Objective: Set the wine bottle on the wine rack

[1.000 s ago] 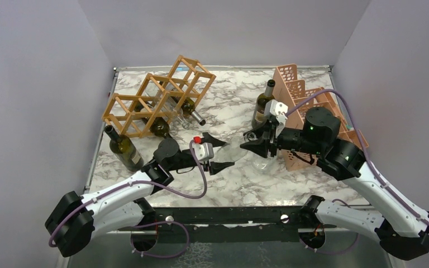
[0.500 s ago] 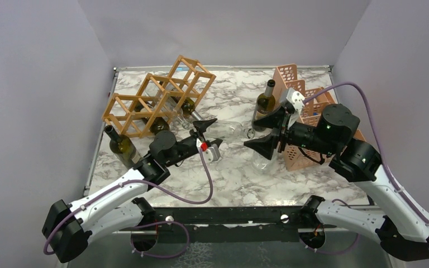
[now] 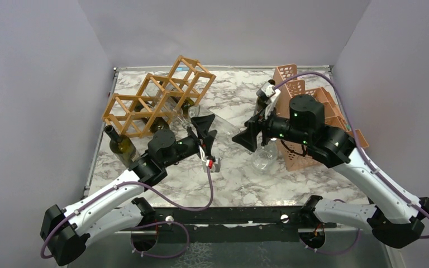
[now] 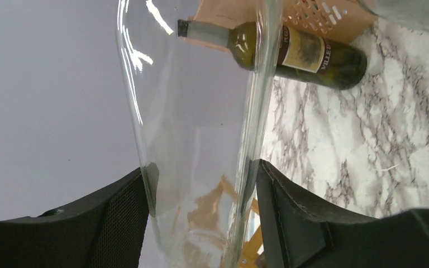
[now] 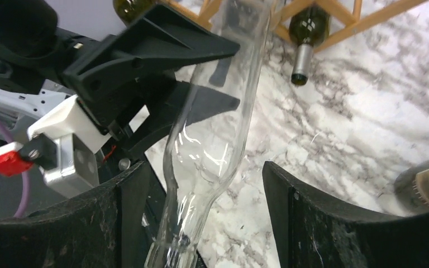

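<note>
A clear glass wine bottle [image 3: 224,127] hangs above the marble table [image 3: 234,181], lying roughly level. My left gripper [image 3: 204,130] is shut on its body; in the left wrist view both pads press the glass [image 4: 201,111] around my left gripper [image 4: 201,215]. My right gripper [image 3: 245,137] stands open around the bottle's neck [image 5: 192,223], with a gap on either side of my right gripper [image 5: 201,218]. The light-brown wooden wine rack [image 3: 156,97] stands at the back left, just beyond the bottle's base, and holds dark bottles [image 5: 304,33].
A green bottle [image 3: 122,148] stands left of the rack. Another green bottle [image 3: 263,104] stands against the pink plastic crate [image 3: 308,109] at the back right. A clear glass vessel [image 3: 264,159] lies in front of the crate, under my right arm.
My right gripper has opened and let go of the clear bottle's neck. My left gripper has swung up towards the rack and now holds the bottle's body.
</note>
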Robot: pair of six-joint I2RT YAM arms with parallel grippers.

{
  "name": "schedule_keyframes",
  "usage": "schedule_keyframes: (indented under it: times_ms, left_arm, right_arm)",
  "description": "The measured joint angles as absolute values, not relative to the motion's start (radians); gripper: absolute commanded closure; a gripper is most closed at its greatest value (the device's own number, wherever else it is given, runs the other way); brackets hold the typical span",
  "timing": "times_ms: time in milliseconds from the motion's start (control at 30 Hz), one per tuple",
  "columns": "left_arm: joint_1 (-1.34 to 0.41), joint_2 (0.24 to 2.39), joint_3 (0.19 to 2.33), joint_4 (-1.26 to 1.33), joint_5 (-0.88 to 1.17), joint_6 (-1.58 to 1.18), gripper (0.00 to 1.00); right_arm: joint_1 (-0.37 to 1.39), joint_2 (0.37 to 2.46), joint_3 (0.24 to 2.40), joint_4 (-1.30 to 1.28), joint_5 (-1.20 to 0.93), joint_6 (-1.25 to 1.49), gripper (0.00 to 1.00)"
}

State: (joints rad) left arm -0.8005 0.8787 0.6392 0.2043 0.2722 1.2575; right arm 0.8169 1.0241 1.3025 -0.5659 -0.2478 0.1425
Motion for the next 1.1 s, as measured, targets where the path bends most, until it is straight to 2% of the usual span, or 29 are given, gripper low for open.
schedule_keyframes:
  times_ms: [200, 600, 867, 933, 1000, 1033, 1067, 1100]
  left_arm:
    - [-0.804, 0.875, 0.630, 0.187, 0.239, 1.391, 1.00]
    - [-0.805, 0.875, 0.596, 0.179, 0.215, 1.452, 1.00]
    - [-0.805, 0.875, 0.596, 0.178, 0.213, 1.466, 1.00]
    - [-0.805, 0.875, 0.593, 0.177, 0.210, 1.468, 1.00]
    - [-0.805, 0.875, 0.592, 0.175, 0.207, 1.469, 1.00]
    - [-0.805, 0.875, 0.592, 0.174, 0.204, 1.469, 1.00]
    - [-0.805, 0.875, 0.592, 0.173, 0.203, 1.470, 0.92]
    - [-0.805, 0.875, 0.591, 0.171, 0.200, 1.470, 0.79]
  right_arm:
    - [0.817, 1.113, 1.248, -0.558, -0.250, 0.253, 0.24]
    - [0.817, 1.154, 1.147, -0.441, -0.280, 0.435, 0.28]
    - [0.817, 1.196, 1.139, -0.394, -0.323, 0.478, 0.40]
    - [0.817, 1.201, 1.139, -0.391, -0.326, 0.479, 0.46]
    - [0.817, 1.206, 1.139, -0.391, -0.329, 0.479, 0.60]
    - [0.817, 1.208, 1.139, -0.390, -0.331, 0.478, 0.69]
    - [0.817, 1.209, 1.139, -0.390, -0.331, 0.478, 0.83]
    - [0.817, 1.211, 1.139, -0.389, -0.332, 0.477, 0.89]
